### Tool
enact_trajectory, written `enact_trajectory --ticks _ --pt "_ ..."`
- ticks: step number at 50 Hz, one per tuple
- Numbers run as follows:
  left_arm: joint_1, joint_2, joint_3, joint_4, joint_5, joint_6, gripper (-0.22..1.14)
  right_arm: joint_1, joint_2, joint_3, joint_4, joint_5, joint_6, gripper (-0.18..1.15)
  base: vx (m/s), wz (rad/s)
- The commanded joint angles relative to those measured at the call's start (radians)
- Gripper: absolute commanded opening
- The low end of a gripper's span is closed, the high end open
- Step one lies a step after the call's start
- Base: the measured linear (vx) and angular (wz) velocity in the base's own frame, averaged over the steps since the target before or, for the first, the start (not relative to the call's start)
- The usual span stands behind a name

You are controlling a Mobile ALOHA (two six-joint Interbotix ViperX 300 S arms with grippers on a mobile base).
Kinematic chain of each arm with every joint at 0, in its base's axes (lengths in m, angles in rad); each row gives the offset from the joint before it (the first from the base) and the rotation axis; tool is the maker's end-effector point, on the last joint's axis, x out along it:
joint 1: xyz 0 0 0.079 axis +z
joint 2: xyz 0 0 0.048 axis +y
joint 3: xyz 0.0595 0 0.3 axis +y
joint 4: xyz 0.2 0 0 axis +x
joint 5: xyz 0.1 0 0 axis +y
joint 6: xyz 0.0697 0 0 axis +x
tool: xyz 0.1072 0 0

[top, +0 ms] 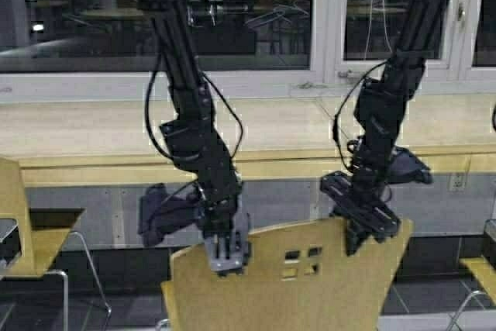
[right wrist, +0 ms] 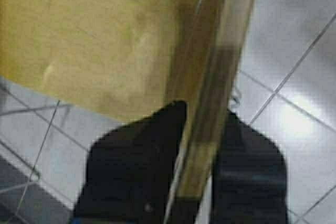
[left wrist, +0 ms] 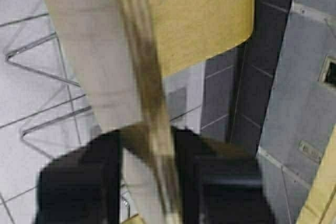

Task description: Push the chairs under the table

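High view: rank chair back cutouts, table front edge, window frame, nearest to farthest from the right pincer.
1. Chair back cutouts: just to the robot's left of the right pincer, which grips the back's top edge.
2. Table front edge: beyond the chair, ahead of the pincer.
3. Window frame: farthest, behind the table top.

The middle chair (top: 310,284) is cut off by the picture's lower edge, so its seat and legs below the desk (top: 101,133) do not show. Two more chairs, one (top: 19,230) far left of it and one (top: 480,273) far right, are only partly in frame.
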Motion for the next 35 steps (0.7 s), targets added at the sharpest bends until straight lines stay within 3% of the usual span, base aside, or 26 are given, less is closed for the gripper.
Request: enact_trajectory --ticks 1,17,35 --pt "0.097 -0.064 0.041 0.000 -0.054 0.055 0.24 0.043 -0.003 -0.058 -0.028 0.005 -0.028 0.13 0.05 -0.07" --pt "0.152 -0.123 0.103 0.023 -0.058 0.074 0.24 0.126 -0.011 -0.058 -0.025 0.031 -0.028 0.13 0.09 -0.09" --pt "0.152 -0.127 0.118 0.041 -0.057 0.074 0.23 0.129 -0.012 -0.060 -0.029 0.031 -0.029 0.13 0.12 0.00"
